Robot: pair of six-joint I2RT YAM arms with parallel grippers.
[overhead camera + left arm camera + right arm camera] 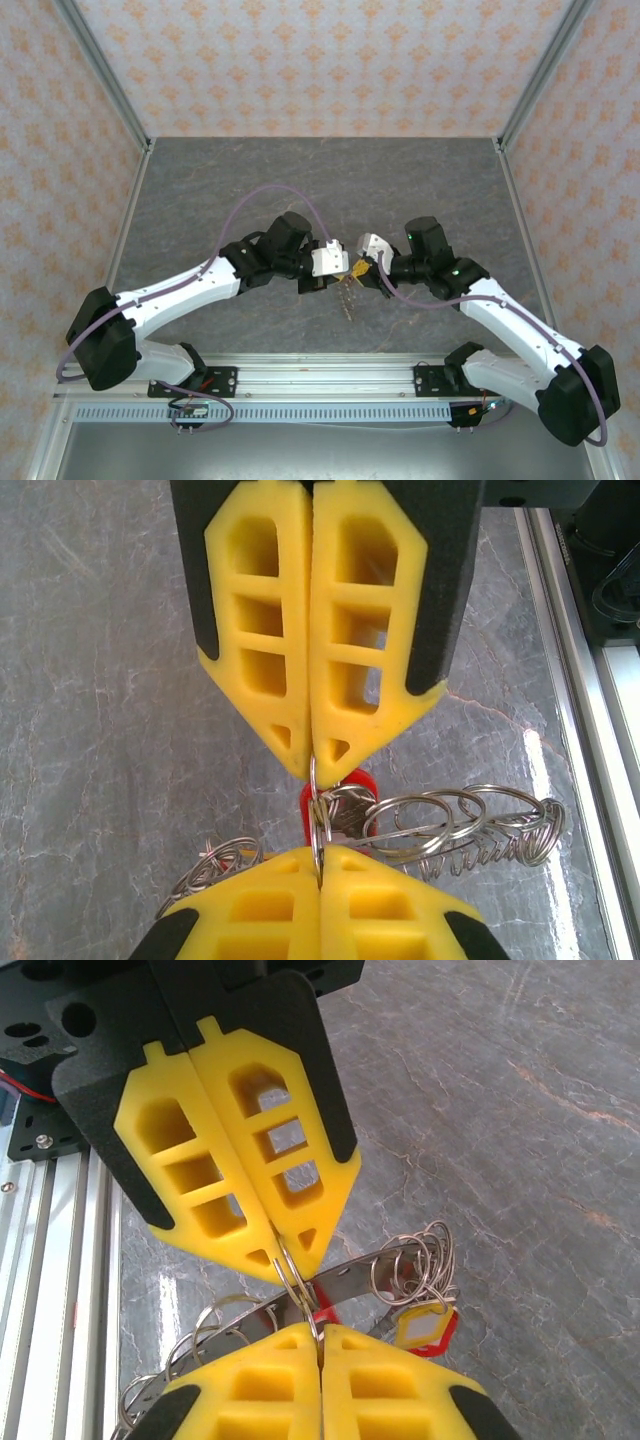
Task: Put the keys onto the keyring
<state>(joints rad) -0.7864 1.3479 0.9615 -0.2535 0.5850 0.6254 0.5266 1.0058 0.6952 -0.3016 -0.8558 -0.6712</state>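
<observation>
Both grippers meet tip to tip above the table's middle. In the left wrist view my left gripper [320, 858] is shut on a small wire split ring [317, 815], and my right gripper [312, 765] pinches the same ring from the far side. A red-headed key [352, 798] hangs right behind it. The keyring [365, 1268], a flat silver band with toothed edge [485, 858], runs behind the fingertips and carries several small wire rings [425, 1260]. A yellow key head [422, 1328] with a red one under it dangles there. From above, the bundle [349, 285] hangs between the left gripper [338, 268] and the right gripper [362, 264].
The grey marbled tabletop [320, 180] lies below, walled by patterned panels at the back and sides. An aluminium rail [320, 372] with the arm bases runs along the near edge. A purple cable [275, 192] loops over the left arm.
</observation>
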